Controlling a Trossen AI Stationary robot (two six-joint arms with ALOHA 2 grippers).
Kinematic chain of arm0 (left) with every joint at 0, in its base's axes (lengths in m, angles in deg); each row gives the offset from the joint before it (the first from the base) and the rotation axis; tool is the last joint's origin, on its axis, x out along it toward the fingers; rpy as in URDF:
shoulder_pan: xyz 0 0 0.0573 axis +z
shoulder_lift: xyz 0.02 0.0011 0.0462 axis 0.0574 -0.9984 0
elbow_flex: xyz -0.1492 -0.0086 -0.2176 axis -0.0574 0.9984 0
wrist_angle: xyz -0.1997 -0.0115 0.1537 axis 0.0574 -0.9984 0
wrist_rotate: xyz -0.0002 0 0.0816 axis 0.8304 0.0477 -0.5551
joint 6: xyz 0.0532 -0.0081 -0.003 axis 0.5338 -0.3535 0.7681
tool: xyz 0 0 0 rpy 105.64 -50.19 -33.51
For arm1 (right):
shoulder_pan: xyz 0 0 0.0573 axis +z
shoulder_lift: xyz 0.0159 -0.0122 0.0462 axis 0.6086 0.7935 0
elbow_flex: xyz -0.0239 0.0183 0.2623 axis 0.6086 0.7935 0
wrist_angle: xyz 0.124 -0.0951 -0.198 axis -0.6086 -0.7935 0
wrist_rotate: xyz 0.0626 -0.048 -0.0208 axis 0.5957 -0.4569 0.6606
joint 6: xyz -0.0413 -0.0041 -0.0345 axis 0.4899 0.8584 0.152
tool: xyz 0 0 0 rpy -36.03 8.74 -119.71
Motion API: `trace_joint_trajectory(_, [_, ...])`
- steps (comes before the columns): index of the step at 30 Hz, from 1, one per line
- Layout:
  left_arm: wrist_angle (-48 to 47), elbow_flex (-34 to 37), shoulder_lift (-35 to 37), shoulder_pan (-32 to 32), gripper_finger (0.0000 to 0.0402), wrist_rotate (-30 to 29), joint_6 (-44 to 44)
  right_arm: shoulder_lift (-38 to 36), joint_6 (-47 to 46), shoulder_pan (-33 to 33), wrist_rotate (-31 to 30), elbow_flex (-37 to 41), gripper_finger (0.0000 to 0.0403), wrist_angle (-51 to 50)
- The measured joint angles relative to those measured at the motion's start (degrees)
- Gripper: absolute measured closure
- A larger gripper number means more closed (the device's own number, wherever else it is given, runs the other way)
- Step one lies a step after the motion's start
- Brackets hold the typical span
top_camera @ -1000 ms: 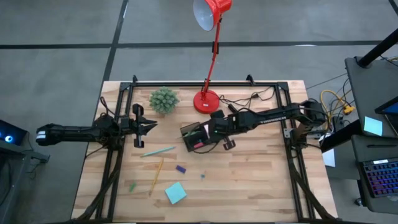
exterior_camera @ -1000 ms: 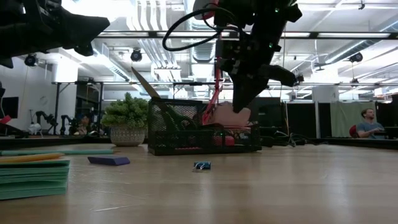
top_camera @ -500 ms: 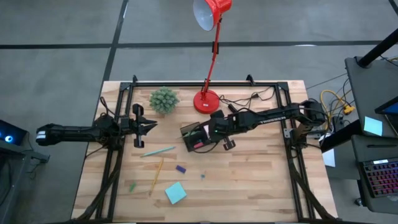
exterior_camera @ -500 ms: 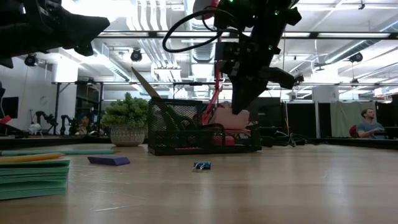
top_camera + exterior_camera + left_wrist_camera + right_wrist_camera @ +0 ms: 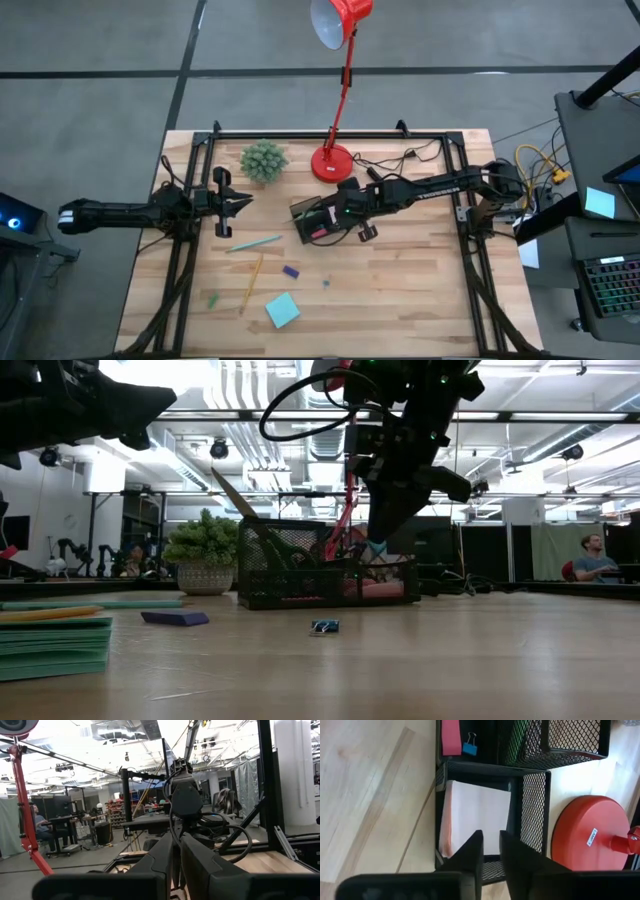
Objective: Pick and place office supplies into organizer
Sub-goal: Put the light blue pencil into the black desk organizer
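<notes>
- Wooden table under a workshop ceiling of ducts and strip lights: the right tool hangs directly above the black mesh organizer, with the red lamp base just beside it.
- Directly below the right tool, a pale pink sticky-note pad lies flat inside one walled compartment of the organizer; a pink slip and a blue binder clip sit in the compartment beyond.
- Right tool's two fingers stand close together with a thin gap, gripping nothing, as far as the wrist view shows; whether they touch the pad cannot be told.
- Judged from this, the pad looks delivered, and the step in hand is a clean exit: lift straight up so the fingers clear the mesh walls and do not drag the organizer toward the lamp base.
- Left tool waits well apart across the table; its fingers are shut.
- Still loose on the table, well apart from the right tool: a pale green pen, a yellow pencil, a purple eraser, a blue sticky-note pad and a small blue clip.
- Green-handled scissors already stand in the organizer's taller back section.
</notes>
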Motion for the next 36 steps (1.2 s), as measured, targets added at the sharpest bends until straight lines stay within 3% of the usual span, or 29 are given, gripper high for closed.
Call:
trace_joint_trajectory(4, [0.01, -0.01, 0.0, 0.0, 0.0379, -0.02, 0.0, -0.02, -2.92, 0.01, -1.42, 0.0, 0.0329, -0.01])
trace_joint_trajectory(8, [0.0, 0.0, 0.0, -0.02, 0.0379, -0.02, 0.0, -1.09, -17.32, 0.07, -5.89, -1.65, 0.0324, -3.92])
trace_joint_trajectory(11, [-0.02, -0.02, 0.0, -0.01, 0.0379, 0.0, 0.0, -3.84, -23.07, 0.33, -3.17, -2.48, 0.0328, -7.12])
trace_joint_trajectory(17, [-0.02, -0.01, 0.01, 0.0, 0.0379, 0.0, -0.02, -11.15, -28.51, 4.51, 5.31, -1.11, 0.0339, -3.65])
trace_joint_trajectory(21, [-0.13, -0.02, 0.0, -0.02, 0.0379, 0.02, -0.07, -16.99, -30.85, 9.8, 4.57, 1.77, 0.0338, 1.07])
trace_joint_trajectory(26, [-0.34, 0.0, -0.02, -0.02, 0.0379, 0.05, -0.17, -26.66, -32.99, 17.59, -3.95, 11.89, 0.034, 11.44])
trace_joint_trajectory(30, [-0.44, 0.0, -0.02, -0.02, 0.0379, 0.05, -0.17, -34.85, -36.33, 22.28, -9.39, 25.11, 0.0344, 22.75])
trace_joint_trajectory(36, [-0.25, 0.0, 0.0, 0.0, 0.0379, 0.05, -0.15, -45.24, -37.42, 21.65, -11.35, 42.49, 0.0345, 37.66])
